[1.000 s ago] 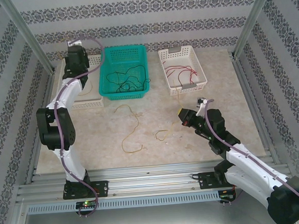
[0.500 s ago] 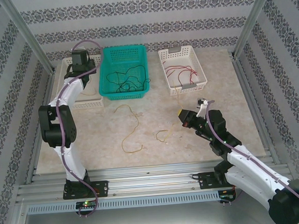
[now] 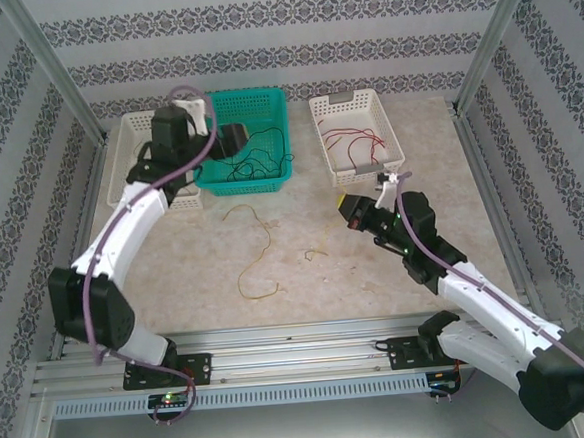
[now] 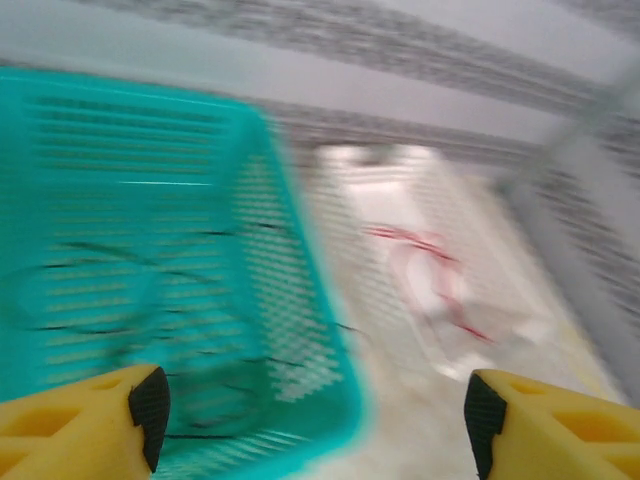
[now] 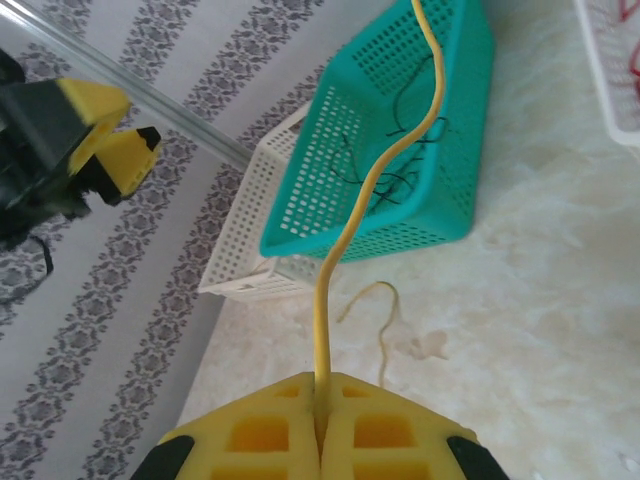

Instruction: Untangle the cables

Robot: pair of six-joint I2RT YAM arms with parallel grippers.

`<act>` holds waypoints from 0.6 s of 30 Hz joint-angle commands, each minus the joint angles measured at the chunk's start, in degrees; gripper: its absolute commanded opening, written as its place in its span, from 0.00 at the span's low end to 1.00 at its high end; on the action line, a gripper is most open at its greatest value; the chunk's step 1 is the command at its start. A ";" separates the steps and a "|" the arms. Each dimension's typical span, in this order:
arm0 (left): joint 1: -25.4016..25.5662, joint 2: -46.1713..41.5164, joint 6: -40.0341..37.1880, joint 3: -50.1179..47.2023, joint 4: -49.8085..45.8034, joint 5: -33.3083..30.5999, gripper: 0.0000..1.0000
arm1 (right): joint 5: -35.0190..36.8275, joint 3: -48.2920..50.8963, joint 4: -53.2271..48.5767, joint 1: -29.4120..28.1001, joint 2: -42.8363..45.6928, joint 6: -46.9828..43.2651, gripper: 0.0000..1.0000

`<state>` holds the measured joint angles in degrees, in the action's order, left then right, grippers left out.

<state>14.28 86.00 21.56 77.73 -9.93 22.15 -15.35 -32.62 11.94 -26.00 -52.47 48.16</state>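
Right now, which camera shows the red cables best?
Top external. The red cables are sharp and seen whole there, lying loose in the right-hand white basket. Left wrist shows them as a motion-blurred smear. Right wrist catches just a red sliver at the frame's upper right edge.

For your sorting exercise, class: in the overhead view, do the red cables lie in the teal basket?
No, the red cables lie in the white basket on the right; the teal basket holds black cables.

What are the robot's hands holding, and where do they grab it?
The right gripper pinches a yellow cable, partway along it. The left gripper is open, holding nothing.
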 commanded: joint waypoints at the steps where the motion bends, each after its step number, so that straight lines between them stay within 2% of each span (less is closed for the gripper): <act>1: 2.74 -3.92 3.92 -8.27 6.48 10.78 0.81 | -4.26 -4.90 0.16 0.41 -2.44 1.32 0.00; 5: 10.48 -8.32 1.30 -11.74 4.83 10.73 0.82 | -6.49 -9.02 -1.70 0.31 -5.37 1.37 0.00; 8: 14.44 -10.59 0.46 -14.86 5.26 9.94 0.84 | -7.94 -10.97 -2.77 0.27 -6.87 1.72 0.00; 12: 15.47 -11.80 0.24 -18.65 7.52 11.04 0.86 | -10.07 -12.16 -2.71 -0.07 -8.21 2.04 0.00; 18: 17.44 -10.90 -0.11 -19.05 9.44 15.11 0.88 | -10.51 -13.07 -2.35 -1.00 -9.16 1.81 0.00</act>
<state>30.41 75.33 22.57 58.74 -4.82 33.91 -24.14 -43.42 9.17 -26.15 -61.34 49.71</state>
